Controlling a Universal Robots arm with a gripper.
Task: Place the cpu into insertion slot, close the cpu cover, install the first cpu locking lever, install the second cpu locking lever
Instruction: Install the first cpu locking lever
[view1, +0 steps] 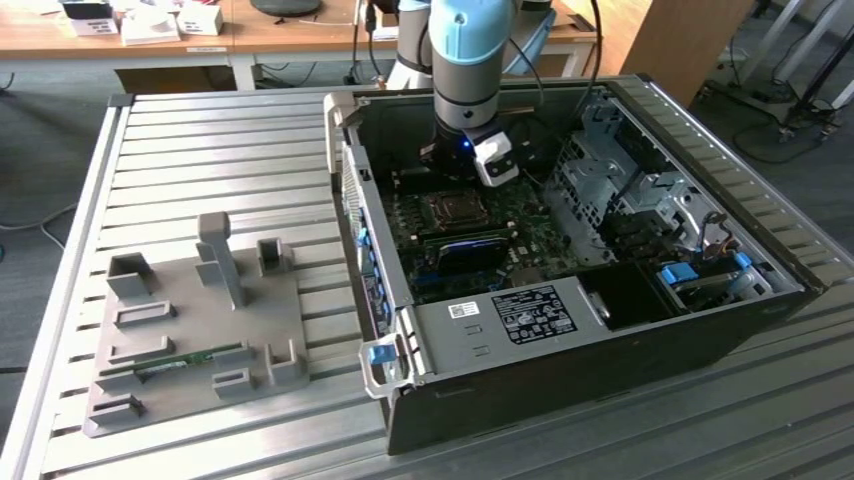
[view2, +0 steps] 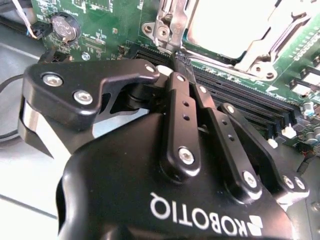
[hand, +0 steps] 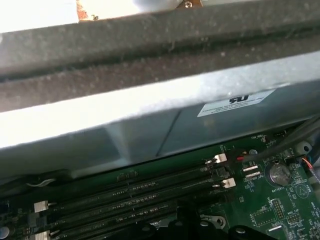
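- The arm (view1: 467, 60) reaches down into an open computer case (view1: 561, 270) that lies on its side on the slatted metal table (view1: 200, 150), toward the table's far edge in the exterior view.
- In the second wrist view the claw (view2: 181, 56) has its two black fingers (view2: 182, 107) pressed together, with no gap visible between them and nothing seen held between them.
- The fingertips stand at the corner of the silver frame around the socket, just beside a thin metal lever (view2: 167, 22) and the long black memory slots (view2: 240, 107).
- The cpu (view2: 232, 25) lies flat inside the insertion slot (view1: 458, 211), its pale metal top shows very bright in the second wrist view.
- The cpu cover (view2: 277, 42) lies down over the chip, its silvery bars go around the bright square.
- I cannot tell if the levers are locked.
- The green board (hand: 260, 200) with a round coin battery (hand: 279, 173) is visible in the first wrist view, below the grey wall of the case.
- A grey holder plate (view1: 200, 330) with upright blocks rests on the table near its corner at the exterior view's left, well apart from the case.
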